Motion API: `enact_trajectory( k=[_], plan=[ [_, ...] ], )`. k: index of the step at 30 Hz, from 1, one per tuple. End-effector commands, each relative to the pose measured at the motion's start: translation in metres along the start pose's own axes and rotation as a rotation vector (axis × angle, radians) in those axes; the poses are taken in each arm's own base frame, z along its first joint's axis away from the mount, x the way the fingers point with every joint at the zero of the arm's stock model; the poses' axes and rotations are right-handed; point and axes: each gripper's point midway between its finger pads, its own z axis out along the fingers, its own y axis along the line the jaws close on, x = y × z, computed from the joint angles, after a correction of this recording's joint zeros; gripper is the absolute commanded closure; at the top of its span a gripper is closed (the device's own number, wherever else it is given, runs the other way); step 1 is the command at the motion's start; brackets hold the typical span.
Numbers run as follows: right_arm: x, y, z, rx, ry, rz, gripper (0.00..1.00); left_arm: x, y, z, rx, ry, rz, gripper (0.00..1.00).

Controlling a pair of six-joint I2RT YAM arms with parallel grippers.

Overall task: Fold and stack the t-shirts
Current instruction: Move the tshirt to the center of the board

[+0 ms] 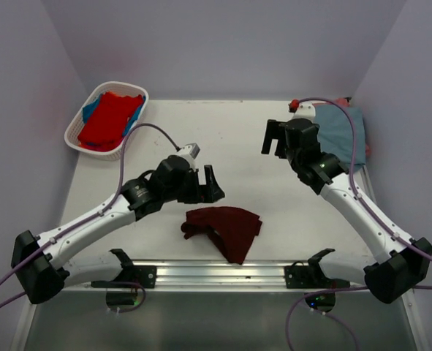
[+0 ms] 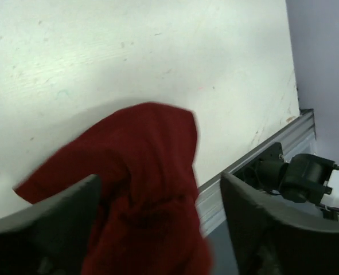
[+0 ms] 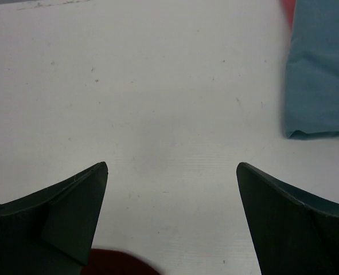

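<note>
Left gripper [image 1: 205, 189] [image 2: 158, 229]: jaws apart, nothing clamped. Maroon shirt [image 1: 226, 228] [image 2: 146, 172] sits just below and in front of it, on the side toward the arm bases. It lies crumpled on the table [image 1: 230, 139], partly folded over and not flat. In the left wrist view the shirt fills the gap between the two fingers [image 2: 49, 223] and is blurred. Cannot tell if the cloth touches the finger pads; in the top view the gripper looks just clear of the shirt's upper edge. Past the shirt, on the gripper's right, is the metal rail [image 2: 284, 134] at the table edge.

Right gripper [image 1: 274, 139] [image 3: 172, 217]: jaws wide apart, empty, hanging over bare table. Grey-blue shirt [image 1: 340, 135] [image 3: 318, 80] lies folded flat on the table to the gripper's right, apart from it, partly behind the arm in the top view. A sliver of red cloth shows at its far edge; too small to tell what it is. A bit of the maroon shirt [image 3: 115, 264] shows under the right gripper's left finger, at the frame bottom.

Basket [image 1: 73, 135] sits well away from both grippers, at the far left corner. Red shirt [image 1: 110, 121] is on top inside it, and blue shirt [image 1: 90, 110] pokes out underneath.
</note>
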Motion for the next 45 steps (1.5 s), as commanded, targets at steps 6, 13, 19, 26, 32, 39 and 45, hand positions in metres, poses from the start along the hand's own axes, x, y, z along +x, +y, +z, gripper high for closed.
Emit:
enact_trajectory(
  k=[6, 13, 19, 26, 32, 39, 45],
  plan=[
    [0.004, 0.001, 0.003, 0.014, 0.027, 0.009, 0.01, 0.083, 0.022, 0.021, -0.135, 0.016, 0.115, 0.00],
    [0.012, 0.003, 0.005, 0.002, 0.051, 0.008, 0.01, 0.156, 0.009, 0.020, -0.298, 0.246, 0.595, 0.00],
    [0.016, 0.004, 0.005, -0.007, 0.061, 0.012, 0.01, 0.187, 0.031, 0.014, -0.382, 0.330, 0.745, 0.00],
    [0.017, 0.003, 0.004, -0.001, 0.063, 0.010, 0.01, 0.209, 0.032, 0.035, -0.297, 0.382, 0.824, 0.09],
    [0.023, 0.001, 0.005, 0.006, 0.077, 0.004, 0.01, 0.221, 0.003, 0.035, -0.098, 0.399, 0.871, 0.21],
    [0.026, -0.002, 0.006, 0.020, 0.079, -0.003, 0.01, 0.227, 0.018, 0.044, -0.132, 0.444, 0.982, 0.35],
    [0.025, -0.003, 0.006, 0.020, 0.076, -0.014, 0.01, 0.229, -0.003, 0.052, -0.051, 0.447, 1.022, 0.36]
  ],
)
